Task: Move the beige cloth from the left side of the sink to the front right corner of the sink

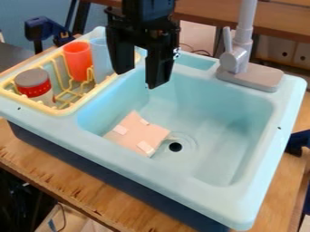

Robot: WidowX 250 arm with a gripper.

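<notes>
The black gripper [140, 72] hangs from the top edge over the back left part of the light blue sink [205, 108]. Its two fingers point down and stand apart, with nothing between them. Below it, on the basin floor, lies a flat pinkish-beige piece [140, 131] with small pale patches near its edges, just left of the dark drain hole [175, 147]. The gripper is well above this piece and does not touch it.
At the left, a yellow rack [70, 110] holds an orange-red cup [78, 60], a clear bluish cup [102, 56] and a jar with a grey lid [32, 79]. A grey faucet [236, 59] rises behind the basin at the right.
</notes>
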